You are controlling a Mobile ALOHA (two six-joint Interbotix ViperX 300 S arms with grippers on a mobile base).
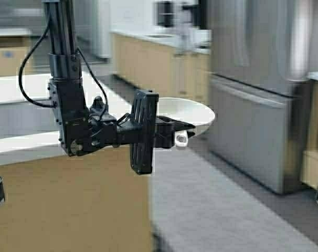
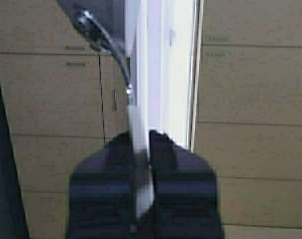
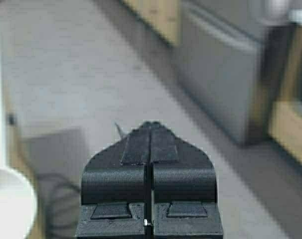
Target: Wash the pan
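The pan (image 1: 186, 112), pale white and shallow, hangs in the air in front of me, level, right of the island counter. My left gripper (image 1: 181, 129) reaches out sideways and is shut on the pan's short handle, whose white tip (image 1: 181, 139) sticks out below the fingers. In the left wrist view the fingers (image 2: 163, 149) pinch the thin grey handle (image 2: 135, 124), and the pan's pale body (image 2: 166, 74) rises beyond them. My right gripper (image 3: 151, 125) is shut and empty, high over the floor. The pan's rim (image 3: 9, 204) shows at the edge of the right wrist view.
A wooden island counter (image 1: 70, 205) with a white top stands close on the left. A stainless fridge (image 1: 258, 79) fills the right side. A back counter with a faucet (image 1: 185, 29) lies ahead. Grey floor (image 1: 216, 210) runs between them. The pan handle's curved metal neck (image 2: 98, 35) shows in the left wrist view.
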